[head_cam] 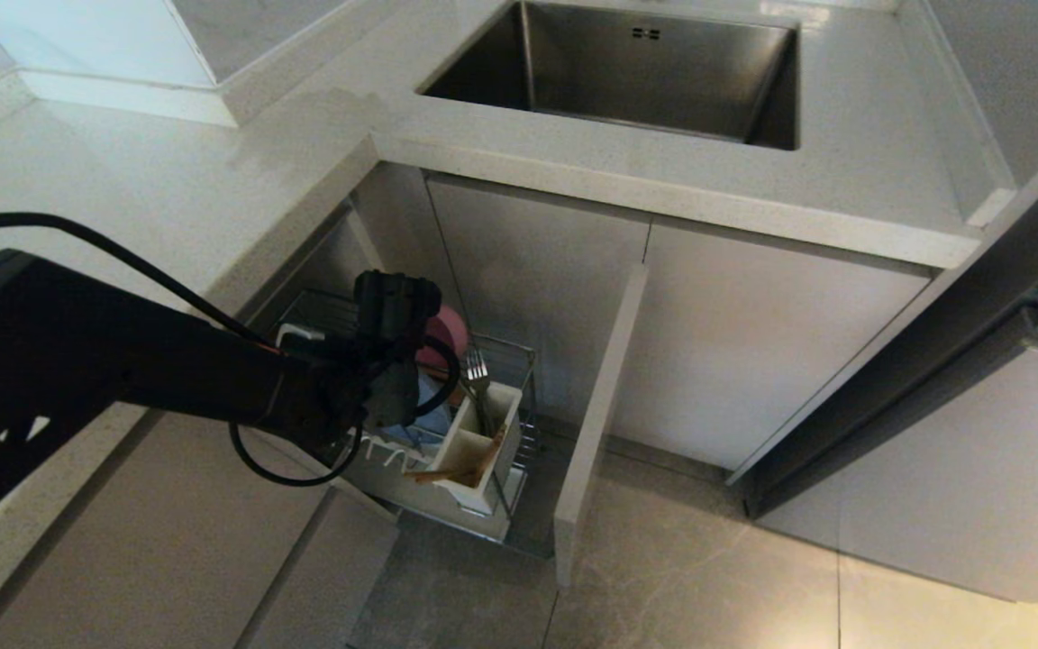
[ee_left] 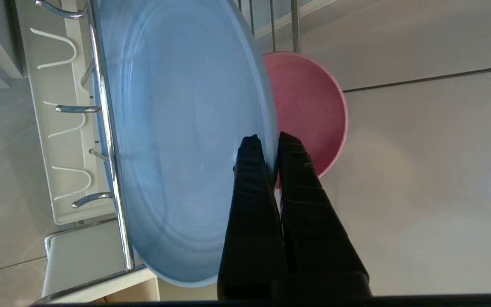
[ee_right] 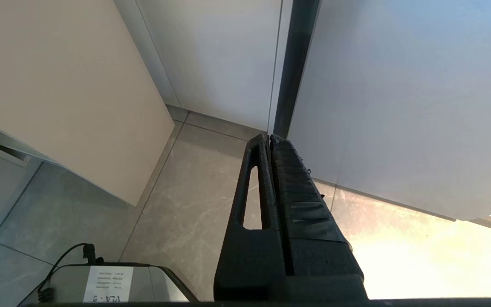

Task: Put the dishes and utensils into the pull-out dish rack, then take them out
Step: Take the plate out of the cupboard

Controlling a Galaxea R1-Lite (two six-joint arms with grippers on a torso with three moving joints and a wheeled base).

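The pull-out dish rack (head_cam: 523, 361) stands drawn out below the counter, its beige front panel (head_cam: 593, 406) at the right end. In it the blue plate (ee_left: 177, 140) stands on edge against the chrome wire (ee_left: 109, 140), and the pink bowl (ee_left: 309, 111) is right behind it. My left gripper (ee_left: 271, 140) is shut on the plate's rim, one finger on each face. A fork (head_cam: 477, 365) and chopsticks (head_cam: 451, 472) sit in the white utensil box (head_cam: 483, 442). My right gripper (ee_right: 269, 137) is shut on nothing, well above the floor, outside the head view.
White prongs (ee_left: 58, 47) line the rack's tray beside the plate. The steel sink (head_cam: 627, 72) lies in the countertop (head_cam: 168, 180) above the rack. Cabinet fronts (head_cam: 735, 342) stand to the right, grey floor tiles (head_cam: 663, 559) below.
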